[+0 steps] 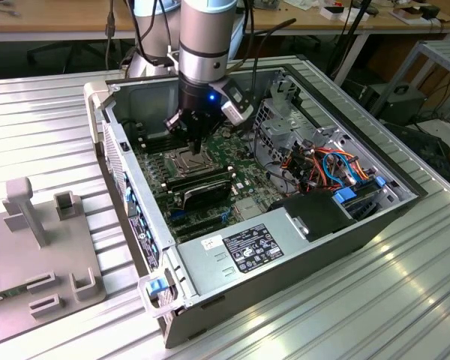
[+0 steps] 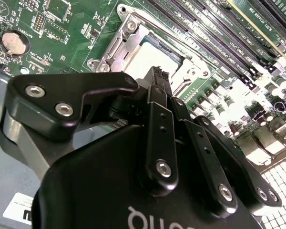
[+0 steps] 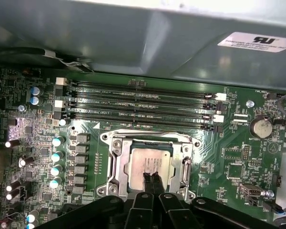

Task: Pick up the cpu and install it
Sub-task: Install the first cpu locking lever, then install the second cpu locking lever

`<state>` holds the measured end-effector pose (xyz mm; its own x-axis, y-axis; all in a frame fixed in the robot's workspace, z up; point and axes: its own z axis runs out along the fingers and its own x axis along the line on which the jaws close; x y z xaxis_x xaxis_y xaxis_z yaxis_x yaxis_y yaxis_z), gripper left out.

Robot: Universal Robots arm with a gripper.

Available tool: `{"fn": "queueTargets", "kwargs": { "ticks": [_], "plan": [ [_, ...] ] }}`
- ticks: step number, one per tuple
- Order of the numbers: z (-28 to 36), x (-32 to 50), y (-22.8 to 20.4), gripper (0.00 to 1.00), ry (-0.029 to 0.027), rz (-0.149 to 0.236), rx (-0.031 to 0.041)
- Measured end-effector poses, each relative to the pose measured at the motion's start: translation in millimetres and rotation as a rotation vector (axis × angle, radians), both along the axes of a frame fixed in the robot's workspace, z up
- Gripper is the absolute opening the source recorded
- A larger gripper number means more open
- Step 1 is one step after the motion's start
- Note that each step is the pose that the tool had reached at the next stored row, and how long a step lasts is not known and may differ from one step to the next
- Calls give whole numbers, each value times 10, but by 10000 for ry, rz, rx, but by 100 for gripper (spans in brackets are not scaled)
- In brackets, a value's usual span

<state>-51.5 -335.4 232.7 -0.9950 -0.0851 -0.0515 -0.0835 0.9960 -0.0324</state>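
Observation:
The cpu (image 3: 150,161), a silvery square, lies flat inside the metal socket frame (image 3: 115,162) on the green motherboard (image 3: 229,157). My gripper (image 3: 152,175) stands just above the cpu's near edge, its two black fingers pressed together with nothing between them. In the second wrist view the gripper (image 2: 158,71) hangs over the pale cpu (image 2: 145,59) in its socket. The exterior view shows the gripper (image 1: 194,148) reaching down into the open computer case (image 1: 285,247), over the socket (image 1: 178,157).
Black memory slots (image 3: 143,100) run beside the socket, with the grey case wall (image 3: 157,43) behind them. Capacitors (image 3: 57,157) and a coin battery (image 3: 263,126) flank it. A black card (image 1: 202,187), coloured cables (image 1: 322,165) and the power supply (image 1: 247,247) fill the case. A grey fixture (image 1: 37,240) stands at the exterior view's left.

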Motion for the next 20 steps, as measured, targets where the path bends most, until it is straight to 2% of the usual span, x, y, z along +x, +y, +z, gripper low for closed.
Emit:
{"fn": "queueTargets", "kwargs": {
  "ticks": [5,7,12,20],
  "plan": [
    [1,0,-12,11,0,-2,-1],
    [1,0,-41,11,0,0,0],
    [6,-1,-43,11,1,-1,-3],
    [64,0,-42,11,0,-1,0]
  ]
}}
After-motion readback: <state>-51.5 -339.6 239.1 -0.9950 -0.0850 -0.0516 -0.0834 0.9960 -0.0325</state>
